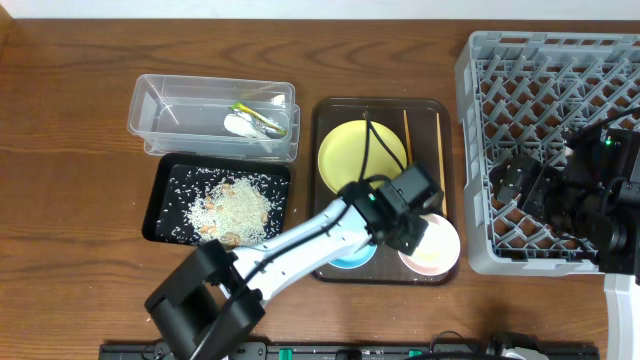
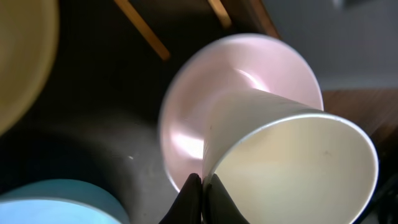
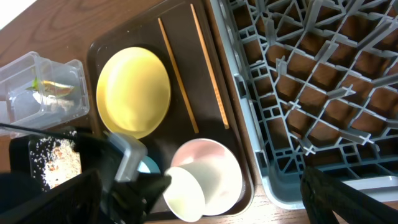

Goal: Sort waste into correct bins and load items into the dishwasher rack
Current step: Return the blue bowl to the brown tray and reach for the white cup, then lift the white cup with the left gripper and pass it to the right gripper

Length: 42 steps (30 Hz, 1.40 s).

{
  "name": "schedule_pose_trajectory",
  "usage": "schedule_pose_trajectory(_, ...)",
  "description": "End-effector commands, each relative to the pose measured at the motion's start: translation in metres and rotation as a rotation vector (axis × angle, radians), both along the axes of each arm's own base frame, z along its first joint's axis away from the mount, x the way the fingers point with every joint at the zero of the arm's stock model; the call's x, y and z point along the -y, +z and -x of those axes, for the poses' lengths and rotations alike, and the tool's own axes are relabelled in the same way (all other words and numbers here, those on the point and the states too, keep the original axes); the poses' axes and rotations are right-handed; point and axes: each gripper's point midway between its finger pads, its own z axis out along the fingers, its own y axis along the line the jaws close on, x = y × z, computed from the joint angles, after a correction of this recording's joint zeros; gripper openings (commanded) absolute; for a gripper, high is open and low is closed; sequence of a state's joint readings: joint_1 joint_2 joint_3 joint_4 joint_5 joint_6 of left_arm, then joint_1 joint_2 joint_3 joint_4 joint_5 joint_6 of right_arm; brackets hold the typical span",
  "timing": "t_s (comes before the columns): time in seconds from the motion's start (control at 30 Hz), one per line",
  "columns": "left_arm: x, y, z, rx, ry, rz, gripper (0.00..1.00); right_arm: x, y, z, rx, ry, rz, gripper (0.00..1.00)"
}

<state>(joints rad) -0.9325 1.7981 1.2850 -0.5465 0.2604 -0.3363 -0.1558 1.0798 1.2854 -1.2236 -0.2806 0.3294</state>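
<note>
Left hand (image 2: pixel 202 185) pinches tilted cup (image 2: pixel 292 168)

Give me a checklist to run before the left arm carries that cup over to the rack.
1. Grip: the left hand pinches the white cup at its rim: ok.
2. Cup empty: the inside looks clean: ok.
3. Cup clear of the pink bowl: it tilts over the bowl and contact is unclear: cannot tell.
4. Free cells in the dishwasher rack: none visibly occupied: ok.
5. Path clear: the right hand hangs over the rack: not ok.
</note>
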Motion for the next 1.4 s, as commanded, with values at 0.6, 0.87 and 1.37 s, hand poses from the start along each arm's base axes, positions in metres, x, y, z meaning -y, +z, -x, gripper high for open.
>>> schedule_pose_trajectory(0.6, -0.149, 0.262, -0.059, -0.293, -0.025, 1.061, 0.06, -0.132, 0.134, 0.038, 0.777, 1.043, -0.499, 0.97)
schedule_pose_trajectory(0.87, -0.152, 0.263, -0.06, -0.293, -0.014, 1.062, 0.06, -0.158, 0.134, 0.021, 0.697, 1.019, -0.469, 0.94)
schedule_pose_trajectory(1.37, -0.147, 0.264, -0.055, -0.313, -0.024, 1.059, 0.06, -0.198, 0.105, -0.026, 0.659, 1.013, -0.348, 0.99)
